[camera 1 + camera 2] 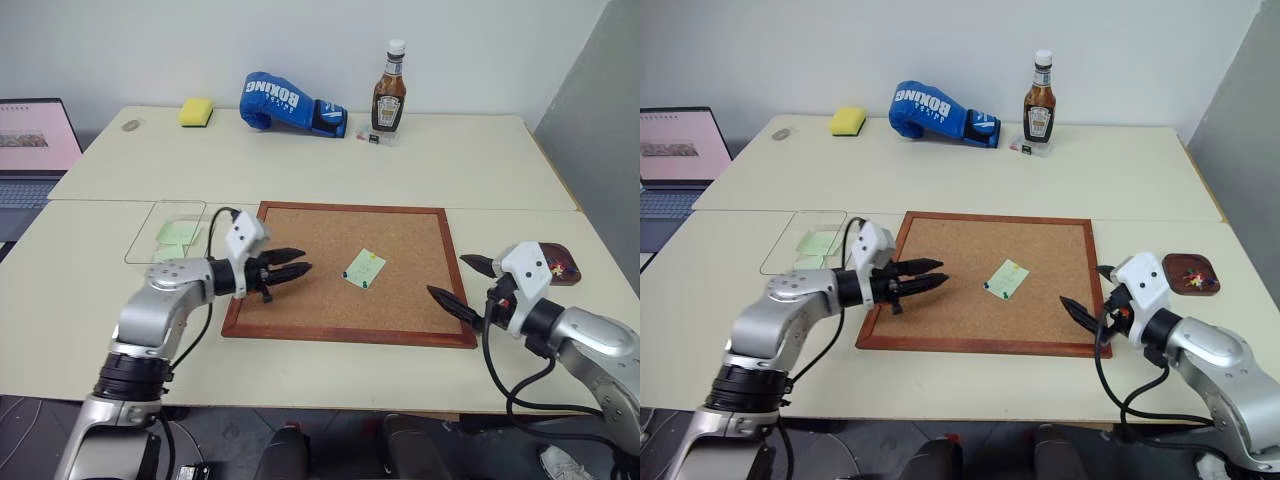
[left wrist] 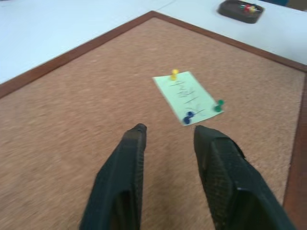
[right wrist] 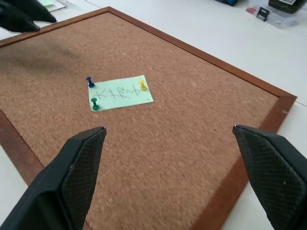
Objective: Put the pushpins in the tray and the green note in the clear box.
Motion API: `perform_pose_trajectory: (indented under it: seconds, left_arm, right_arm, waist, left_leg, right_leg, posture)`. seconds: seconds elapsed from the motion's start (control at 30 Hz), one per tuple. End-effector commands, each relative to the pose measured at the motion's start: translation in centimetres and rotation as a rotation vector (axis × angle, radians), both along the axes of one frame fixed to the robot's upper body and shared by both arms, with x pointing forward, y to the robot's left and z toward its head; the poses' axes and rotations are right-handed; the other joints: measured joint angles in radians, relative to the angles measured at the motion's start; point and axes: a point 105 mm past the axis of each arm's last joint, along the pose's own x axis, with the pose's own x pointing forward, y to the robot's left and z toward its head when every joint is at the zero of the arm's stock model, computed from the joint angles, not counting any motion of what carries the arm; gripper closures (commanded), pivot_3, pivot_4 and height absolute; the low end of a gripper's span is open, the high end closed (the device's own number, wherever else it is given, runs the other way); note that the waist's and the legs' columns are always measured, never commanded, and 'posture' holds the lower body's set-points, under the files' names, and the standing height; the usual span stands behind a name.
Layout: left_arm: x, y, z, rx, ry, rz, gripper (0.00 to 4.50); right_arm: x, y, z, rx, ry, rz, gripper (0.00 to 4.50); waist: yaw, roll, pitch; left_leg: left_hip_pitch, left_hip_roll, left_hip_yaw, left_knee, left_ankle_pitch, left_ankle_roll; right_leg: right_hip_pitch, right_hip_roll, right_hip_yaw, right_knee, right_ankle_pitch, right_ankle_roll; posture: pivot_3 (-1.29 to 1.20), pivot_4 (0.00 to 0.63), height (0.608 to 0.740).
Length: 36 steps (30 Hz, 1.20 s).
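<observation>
Brown tray (image 1: 1192,273), just beyond the right gripper (image 1: 1087,292), holds a few coloured pins; the clear box (image 1: 165,231), beside the left gripper (image 1: 299,262), holds pale green notes. Ahead of both, the green note (image 3: 120,93) lies on the corkboard (image 1: 400,250) under pushpins (image 3: 142,85). Left fingers stand narrowly apart, empty; right spread wide. Wrist views show scribbles.
</observation>
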Motion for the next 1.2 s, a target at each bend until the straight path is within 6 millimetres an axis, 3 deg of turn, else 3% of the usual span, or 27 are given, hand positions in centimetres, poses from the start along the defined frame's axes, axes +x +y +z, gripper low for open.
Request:
perform_pose_trajectory:
  seconds: [0.03, 0.17, 0.37, 0.5, 0.63, 0.73, 1.03, 1.2]
  left_arm:
    - [0.4, -0.7, 1.1, -0.002, -0.080, -0.015, 3.73]
    - [0.5, -1.6, -0.1, 0.002, -0.087, -0.019, 4.49]
    - [0.8, -2.6, -1.4, -0.008, -0.078, 0.013, 4.49]
    - [0.6, -3.1, -5.4, 0.097, -0.008, 0.032, 4.49]
    - [0.2, -3.3, -7.4, 0.141, 0.040, 0.023, 4.49]
    - [0.1, -3.3, -7.6, 0.152, 0.048, 0.016, 4.49]
    - [0.6, -3.1, -6.8, 0.121, 0.050, 0.042, 4.49]
    - [0.6, -3.0, -6.6, 0.124, 0.046, 0.045, 4.50]
  right_arm:
    - [1.2, 1.1, 0.8, 0.009, -0.065, -0.001, 0.00]
    - [3.0, 2.0, -0.3, 0.015, -0.063, -0.017, 0.00]
    - [4.9, 3.6, -1.6, 0.006, -0.079, -0.015, 0.00]
    - [6.3, 5.3, -2.9, 0.018, -0.061, -0.002, 0.00]
    - [7.2, 6.7, -3.5, 0.018, -0.058, 0.023, 0.00]
    - [7.9, 7.2, -3.6, 0.030, -0.054, 0.028, 0.00]
    - [9.6, 9.0, -4.3, 0.065, -0.032, 0.069, 0.00]
    - [10.3, 9.4, -4.9, 0.061, -0.010, 0.068, 0.95]
  waist:
    - [0.000, 0.000, 0.000]
    - [0.000, 0.000, 0.000]
    - [0.000, -0.001, -0.001]
    - [-0.002, 0.000, -0.001]
    - [0.000, 0.000, -0.001]
    - [-0.001, 0.000, -0.001]
    - [-0.001, 0.000, -0.002]
    - [-0.002, 0.000, -0.002]
  left_leg:
    - [0.000, 0.000, 0.000, 0.000, 0.000, 0.000]
    - [0.000, 0.000, 0.000, 0.000, 0.000, 0.000]
    - [0.002, 0.000, 0.000, 0.000, 0.000, 0.000]
    - [0.003, 0.000, 0.000, 0.000, 0.000, 0.000]
    - [0.006, 0.000, -0.001, 0.000, 0.000, 0.000]
    - [0.014, 0.000, 0.000, -0.001, 0.000, 0.000]
    - [0.016, 0.000, 0.000, -0.001, 0.000, 0.000]
    - [0.016, 0.000, 0.000, -0.001, 0.000, 0.000]
  right_leg:
    - [0.000, 0.000, 0.000, 0.000, 0.000, 0.000]
    - [0.000, 0.000, 0.000, 0.001, 0.000, 0.000]
    - [0.002, 0.000, 0.000, 0.000, 0.003, -0.004]
    - [0.003, 0.000, 0.000, 0.000, 0.003, -0.004]
    - [0.006, 0.000, 0.000, 0.000, 0.003, -0.005]
    - [0.013, 0.000, 0.000, -0.001, 0.000, 0.000]
    - [0.014, 0.000, 0.000, 0.001, 0.000, 0.000]
    - [0.014, 0.000, 0.000, 0.001, 0.000, 0.000]
  posture:
    - [0.00, 0.150, 0.740]
    - [0.00, 0.150, 0.740]
    - [0.00, 0.150, 0.740]
    - [0.00, 0.150, 0.740]
    - [0.00, 0.150, 0.740]
    - [0.00, 0.150, 0.740]
    - [0.00, 0.150, 0.740]
    - [0.00, 0.150, 0.740]
